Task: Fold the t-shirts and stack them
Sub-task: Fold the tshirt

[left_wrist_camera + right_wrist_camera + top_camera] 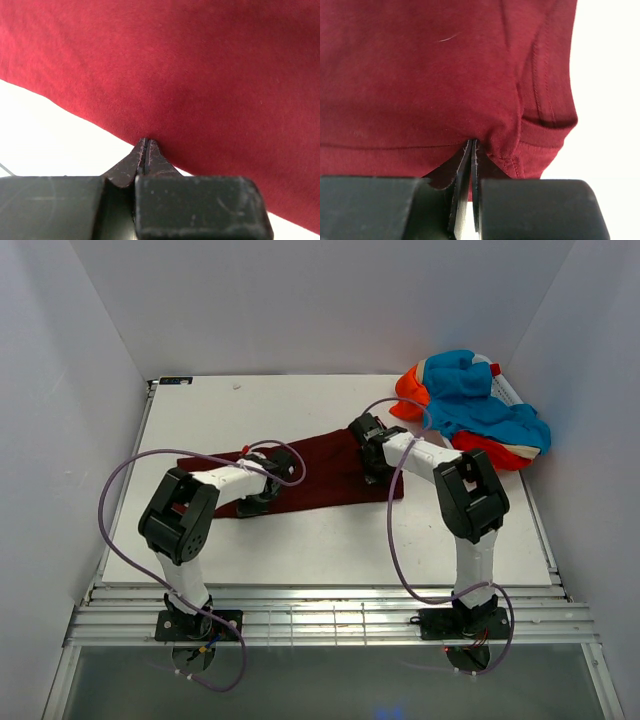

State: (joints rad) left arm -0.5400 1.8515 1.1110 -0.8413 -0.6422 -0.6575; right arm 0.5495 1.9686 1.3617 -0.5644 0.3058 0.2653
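Cloth of the maroon t-shirt [330, 475] lies across the middle of the table [300, 540] as a long, narrow band, running from the left arm's side up toward the right arm's. It looks flattened and probably already narrowed by a lengthwise fold, though the top view does not show the layers clearly. In the right wrist view a stitched hem and what seems to be a sleeve edge bunch together at the pinch point, so that end is not yet smooth.

Both arms are on this one garment. The left end effector [145, 142] is closed, its fingertips pressed together at the near edge of the cloth, with bare table just beside them. It appears to have a thin pinch of the fabric. The right end effector [472, 142] is likewise closed, nipping the puckered hem near the shirt's right end.

Judged from this, the task is in its early part. The first shirt is mid-fold, gripped at two points along its near edge, and the likely step in hand is carrying that edge over to shorten or halve the band.

Well apart, in the far right corner of the table, the orange-red shirt [410, 390] and the turquoise-blue shirt [470, 385] sit crumpled together in a loose heap, with white trim showing. Neither is folded. No finished stack shows anywhere, so those garments and the stacking itself are all left to do.
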